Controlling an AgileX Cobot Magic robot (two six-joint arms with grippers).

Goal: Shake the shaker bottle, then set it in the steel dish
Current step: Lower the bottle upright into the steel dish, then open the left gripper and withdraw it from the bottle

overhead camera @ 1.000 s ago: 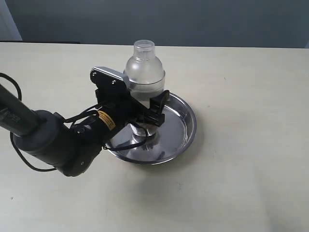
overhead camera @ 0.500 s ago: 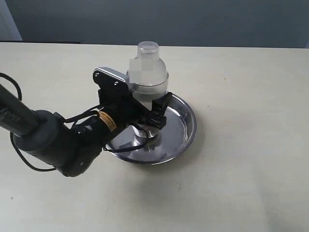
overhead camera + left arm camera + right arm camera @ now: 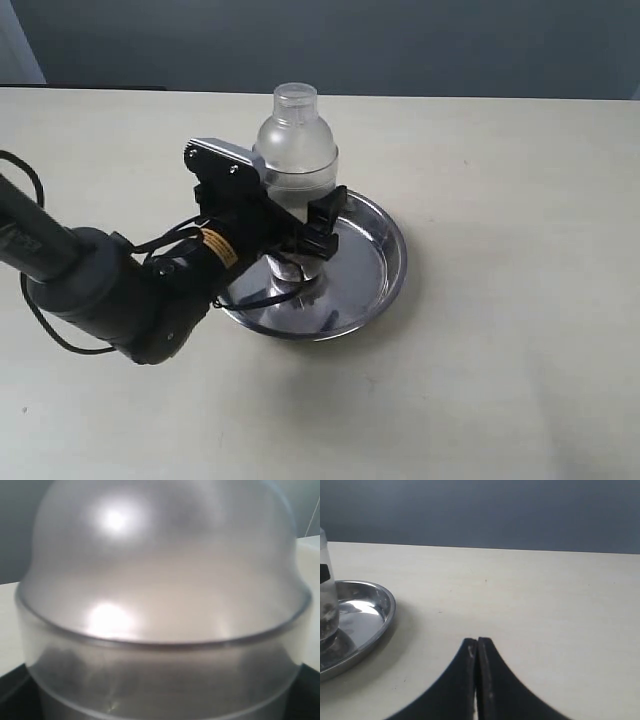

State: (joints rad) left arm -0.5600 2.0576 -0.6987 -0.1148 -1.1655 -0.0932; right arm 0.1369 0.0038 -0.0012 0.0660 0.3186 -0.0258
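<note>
Frosted shaker bottle (image 3: 297, 150) in L gripper (image 3: 285, 208).

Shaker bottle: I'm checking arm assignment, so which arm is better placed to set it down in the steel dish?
Left. The left claw grips the shaker bottle over the steel dish, so it likely only needs to lower and release. The right claw is shut, empty, beside the dish.

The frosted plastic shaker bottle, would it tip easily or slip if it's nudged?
Probably tippy: the frosted plastic shaker bottle is tall over a narrow base. Likely light, since it looks mostly empty. Its smooth domed wall could slip in the left end effector.
</note>
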